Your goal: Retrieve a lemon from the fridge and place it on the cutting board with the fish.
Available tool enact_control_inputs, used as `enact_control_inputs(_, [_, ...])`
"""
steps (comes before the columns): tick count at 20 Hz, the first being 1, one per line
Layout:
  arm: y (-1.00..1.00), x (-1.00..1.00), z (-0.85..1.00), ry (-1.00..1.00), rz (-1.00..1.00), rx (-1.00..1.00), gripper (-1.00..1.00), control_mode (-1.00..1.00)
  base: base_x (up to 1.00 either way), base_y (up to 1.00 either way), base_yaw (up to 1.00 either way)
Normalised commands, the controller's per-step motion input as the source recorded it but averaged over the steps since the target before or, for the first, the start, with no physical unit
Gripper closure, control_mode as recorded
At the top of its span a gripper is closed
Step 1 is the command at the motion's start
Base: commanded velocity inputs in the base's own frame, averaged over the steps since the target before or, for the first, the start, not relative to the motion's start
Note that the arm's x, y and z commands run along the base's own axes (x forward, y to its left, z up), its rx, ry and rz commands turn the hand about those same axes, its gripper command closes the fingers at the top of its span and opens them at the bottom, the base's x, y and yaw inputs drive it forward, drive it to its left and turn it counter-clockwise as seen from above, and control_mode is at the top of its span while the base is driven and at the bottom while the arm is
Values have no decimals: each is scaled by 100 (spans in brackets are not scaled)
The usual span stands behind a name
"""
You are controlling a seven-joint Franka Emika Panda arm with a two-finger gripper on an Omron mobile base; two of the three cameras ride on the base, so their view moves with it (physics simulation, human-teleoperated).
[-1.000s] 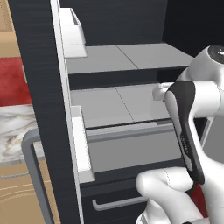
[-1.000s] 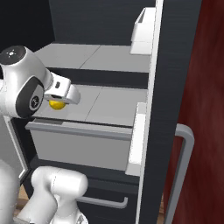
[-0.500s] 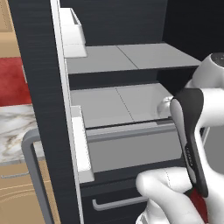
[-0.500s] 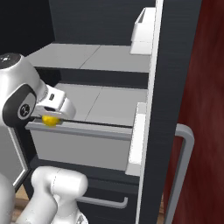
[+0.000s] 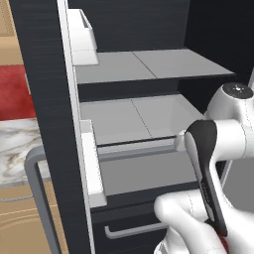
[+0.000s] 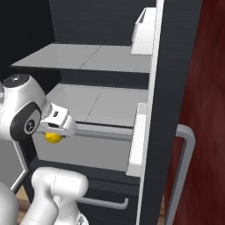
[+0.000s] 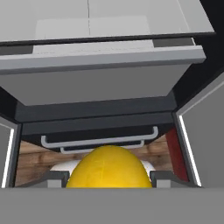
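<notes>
**A:** So where's the lemon (image 7: 108,168) at? From the hand view it's sitting right between the fingers (image 7: 56,178), pinched on both sides, so I'd call that a solid grab. In the right base view you can spot the yellow peeking out under the hand, just in front of the fridge (image 6: 169,88) at about the level of the lower shelf (image 6: 99,104).

**B:** Yeah, I'd say the fetch half is basically done and we're in the carry-out step. The lemon looks clear of the shelf edge, hanging above the drawers (image 7: 98,141).

**A:** Next bit?

**B:** My guess: pull the arm back past the open doors without clipping them, then the base has to turn and drive to wherever the cutting board with the fish is. Can't see either from here.
</notes>
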Motion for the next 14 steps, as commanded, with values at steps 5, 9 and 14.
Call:
enact_control_inputs(5, [3,-1,-34,0,0,-2,100,-100,0,0,0])
enact_control_inputs(9, [0,0,0,0,0,0,100,-100,0,0,0])
enact_control_inputs(14, [0,-13,-1,0,0,0,100,-100,0,0,0])
